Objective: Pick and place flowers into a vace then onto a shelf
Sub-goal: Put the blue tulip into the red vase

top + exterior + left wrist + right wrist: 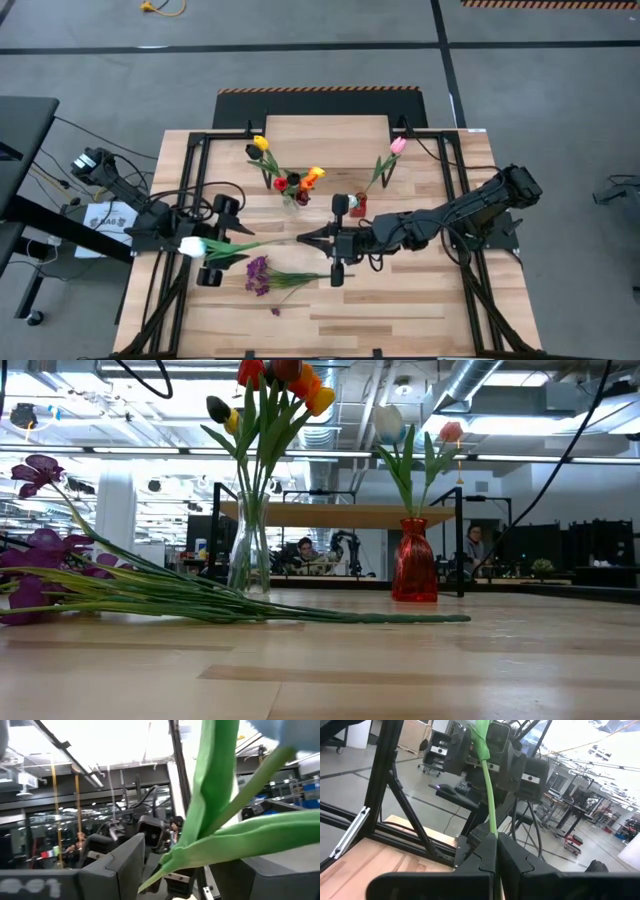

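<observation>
Pale plank tabletop [400,310], arms meeting mid-table. Right gripper [305,240] pinched on white tulip [192,246] stem tip; left gripper [228,248] at its 9 o'clock, fingers open around same stem near bloom. Purple sprigs [262,274] lying at 6 o'clock; clear vase [292,198], red vase [357,207] at 12.

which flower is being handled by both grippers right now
The white tulip: left gripper is open around it near the head, right gripper pinches its stem end. Others sit in vases or lie on the table.
</observation>
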Controlling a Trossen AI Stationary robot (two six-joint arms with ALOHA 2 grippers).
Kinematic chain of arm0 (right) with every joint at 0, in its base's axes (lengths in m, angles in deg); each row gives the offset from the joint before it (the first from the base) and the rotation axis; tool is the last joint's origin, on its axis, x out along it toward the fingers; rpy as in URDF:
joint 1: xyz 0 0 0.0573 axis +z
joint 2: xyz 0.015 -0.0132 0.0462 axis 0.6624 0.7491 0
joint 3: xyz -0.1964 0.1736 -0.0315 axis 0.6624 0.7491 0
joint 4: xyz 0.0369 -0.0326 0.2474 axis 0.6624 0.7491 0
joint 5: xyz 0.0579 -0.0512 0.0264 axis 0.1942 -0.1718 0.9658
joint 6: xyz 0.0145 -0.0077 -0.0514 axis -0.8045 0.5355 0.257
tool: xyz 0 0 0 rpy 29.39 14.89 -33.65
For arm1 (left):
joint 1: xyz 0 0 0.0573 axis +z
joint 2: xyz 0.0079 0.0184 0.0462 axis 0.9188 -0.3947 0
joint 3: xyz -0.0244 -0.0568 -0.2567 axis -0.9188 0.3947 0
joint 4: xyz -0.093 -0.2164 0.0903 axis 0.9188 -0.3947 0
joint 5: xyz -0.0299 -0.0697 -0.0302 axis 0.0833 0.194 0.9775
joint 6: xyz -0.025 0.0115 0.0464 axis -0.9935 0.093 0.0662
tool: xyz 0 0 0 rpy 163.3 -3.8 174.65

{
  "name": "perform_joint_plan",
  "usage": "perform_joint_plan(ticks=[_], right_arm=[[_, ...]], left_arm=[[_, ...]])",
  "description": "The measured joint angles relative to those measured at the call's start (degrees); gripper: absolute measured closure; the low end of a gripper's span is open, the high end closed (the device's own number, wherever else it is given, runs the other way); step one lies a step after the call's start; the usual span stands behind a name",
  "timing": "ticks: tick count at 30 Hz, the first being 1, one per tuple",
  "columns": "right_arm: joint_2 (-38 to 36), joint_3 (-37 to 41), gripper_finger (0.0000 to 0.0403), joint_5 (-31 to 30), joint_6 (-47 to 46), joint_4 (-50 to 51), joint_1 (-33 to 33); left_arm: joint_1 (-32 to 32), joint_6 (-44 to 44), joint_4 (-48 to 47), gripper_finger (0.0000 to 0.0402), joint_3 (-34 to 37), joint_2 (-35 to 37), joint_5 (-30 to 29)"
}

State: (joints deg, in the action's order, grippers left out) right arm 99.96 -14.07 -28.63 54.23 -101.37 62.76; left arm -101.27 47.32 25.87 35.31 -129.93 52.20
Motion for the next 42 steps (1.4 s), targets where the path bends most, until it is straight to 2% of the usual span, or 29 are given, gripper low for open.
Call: perform_joint_plan(ticks=[3,5,10,11,18,21,24,30,33,36,42], right_arm=[[0.0,0.0,0.0403,0.0,0.0,0.2,0.1],[0.0,0.0,0.0402,0.0,0.0,0.5,0.3],[0.0,0.0,0.0373,0.0,0.1,1.9,0.9],[0.0,0.0,0.036,0.1,0.1,2.3,1.0],[0.0,0.0,0.0263,0.0,-4.0,3.4,1.2],[0.0,0.0,0.0225,0.0,-5.6,4.3,1.2],[0.0,0.0,0.0199,0.1,-7.9,4.4,1.2],[2.0,0.0,0.0189,0.2,-10.8,2.9,1.2],[5.2,-0.3,0.0196,0.9,-10.5,-1.5,1.2],[6.0,-0.3,0.0207,1.6,-10.4,-1.7,1.4],[8.6,-1.4,0.0227,5.3,-10.3,-5.7,1.9]], left_arm=[[0.0,0.3,-0.6,0.0222,0.0,0.0,-1.5],[0.0,0.5,-1.6,0.0252,0.0,0.0,-2.1],[0.0,1.3,-7.0,0.0374,-0.5,0.0,-2.4],[0.0,0.7,-9.2,0.0386,-1.1,0.0,-2.6],[0.0,-6.4,-33.0,0.0397,-8.0,0.0,-8.2],[0.0,-11.0,-43.7,0.0399,-10.7,-0.1,-7.6],[0.0,-14.2,-49.6,0.0399,-11.6,-0.1,-4.8],[0.2,-15.1,-49.4,0.04,-10.6,-2.1,-2.2],[0.2,-14.5,-47.4,0.0401,-10.5,-5.5,-2.2],[0.2,-14.1,-47.3,0.0401,-11.3,-8.5,-2.2],[0.2,-14.1,-44.9,0.0401,-11.8,-11.8,-2.4]])
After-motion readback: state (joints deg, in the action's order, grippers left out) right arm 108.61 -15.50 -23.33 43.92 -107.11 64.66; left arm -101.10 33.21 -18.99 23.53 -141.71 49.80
